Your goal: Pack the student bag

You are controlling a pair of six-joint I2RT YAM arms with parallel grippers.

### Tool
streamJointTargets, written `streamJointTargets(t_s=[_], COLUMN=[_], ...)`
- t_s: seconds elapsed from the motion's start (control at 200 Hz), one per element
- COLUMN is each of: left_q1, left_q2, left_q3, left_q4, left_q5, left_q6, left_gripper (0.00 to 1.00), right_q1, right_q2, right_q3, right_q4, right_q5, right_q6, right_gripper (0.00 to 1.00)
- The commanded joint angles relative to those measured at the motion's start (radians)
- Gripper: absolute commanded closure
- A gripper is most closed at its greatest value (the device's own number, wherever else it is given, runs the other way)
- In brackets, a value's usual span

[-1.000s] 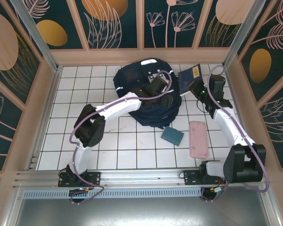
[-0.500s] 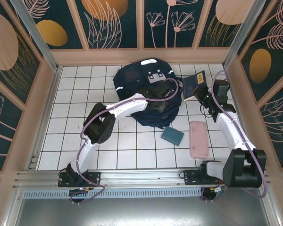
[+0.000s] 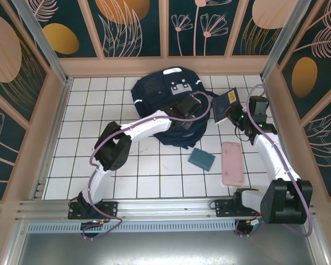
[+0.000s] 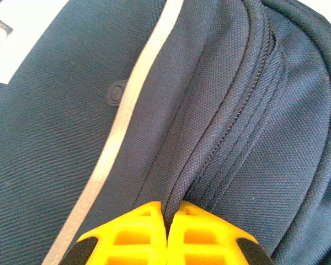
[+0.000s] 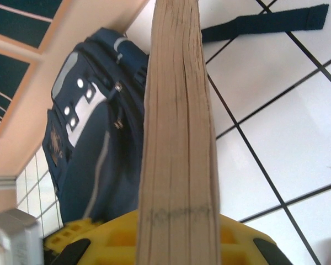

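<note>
1. White-tiled desk [image 3: 99,110] underneath everything.
2. The student bag [image 3: 151,94] sprawls at the far middle of the desk, navy with thin white stripes, a strap trailing toward the right side.
3. Left gripper [image 4: 166,212] is down on the bag, yellow fingers clenched together on a ridge of fabric right beside the zipper [image 4: 248,105].
4. Right gripper [image 5: 165,234] is grasping a navy book [image 3: 225,105] with a yellow label, lifted and tilted just right of the bag, page edges facing the wrist camera.
5. Pink case [image 3: 231,163] lies flat near the right arm.
6. Teal pouch [image 3: 201,159] sits just left of it, close to the bag's near edge.
</note>
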Motion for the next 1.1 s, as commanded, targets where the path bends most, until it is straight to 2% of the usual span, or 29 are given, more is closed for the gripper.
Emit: streamJointTargets(t_s=[0.0,0.15,0.28,0.455,0.59,0.775,0.97,1.095], left_q1=[0.02,0.02,0.02,0.02,0.02,0.021,0.022,0.022], left_q2=[-0.122,-0.184,-0.191,-0.187,-0.206,-0.242,-0.266,-0.274], left_q3=[-0.013,-0.004,0.028,0.067,0.079,0.075,0.088,0.094], left_q4=[0.123,0.196,0.231,0.238,0.242,0.245,0.215,0.187], left_q5=[-0.187,-0.245,-0.293,-0.3,-0.308,-0.317,-0.34,-0.361], left_q6=[-0.003,-0.023,-0.046,-0.076,-0.09,-0.113,-0.136,-0.15], left_gripper=[1.0,1.0,1.0,1.0,1.0,1.0,1.0,1.0], right_q1=[-0.001,0.016,0.083,0.166,0.222,0.28,0.358,0.401], right_q2=[-0.05,-0.066,-0.068,-0.023,0.043,0.176,0.389,0.546], right_q3=[0.017,0.023,0.015,-0.034,-0.07,-0.059,-0.02,0.052], right_q4=[-0.092,-0.132,-0.085,0.099,0.279,0.524,0.794,0.885], right_q5=[-0.057,-0.196,-0.299,-0.393,-0.392,-0.328,-0.144,0.004], right_q6=[-0.091,-0.138,-0.131,-0.005,0.114,0.263,0.396,0.422], right_gripper=[0.97,0.96,0.96,0.95,0.95,0.96,0.96,0.97])
